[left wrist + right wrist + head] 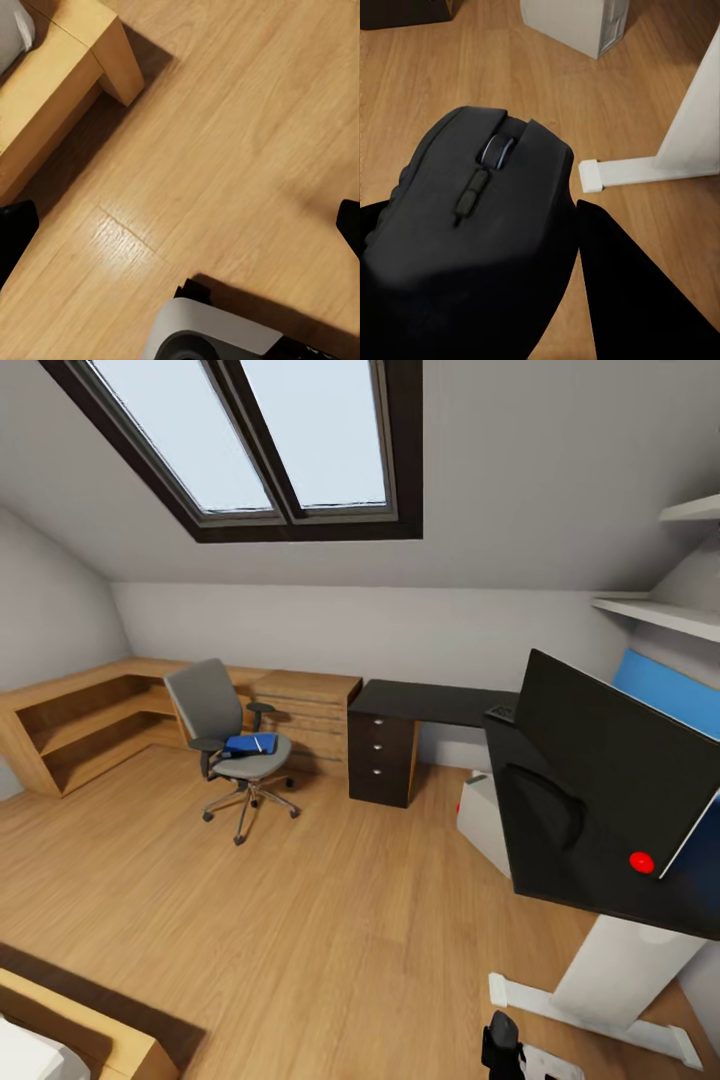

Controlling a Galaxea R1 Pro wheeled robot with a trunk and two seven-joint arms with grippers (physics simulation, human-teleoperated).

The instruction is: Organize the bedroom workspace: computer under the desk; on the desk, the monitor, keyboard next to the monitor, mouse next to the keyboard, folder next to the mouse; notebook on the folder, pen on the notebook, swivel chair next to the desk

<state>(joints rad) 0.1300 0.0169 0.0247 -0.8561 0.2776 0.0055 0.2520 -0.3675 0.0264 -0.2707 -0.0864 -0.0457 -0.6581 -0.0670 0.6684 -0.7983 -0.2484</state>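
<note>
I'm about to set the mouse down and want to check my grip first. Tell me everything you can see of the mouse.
The black, matte, plastic-looking computer mouse has a rounded ergonomic body, a grey-rimmed scroll wheel near its front and a row of small buttons behind it. It sits in the right end effector, whose dark fingers flank it, held above the light wood floor, its front end pointing toward the light grey computer tower. Its underside is hidden.

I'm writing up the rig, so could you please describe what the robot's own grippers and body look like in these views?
The right gripper has plain matte black fingers, broad and tapering to a wedge, with no markings or cables visible. The left gripper shows only black fingertips at the picture's edges. Below them sits a rounded light grey body part with black trim.
</note>
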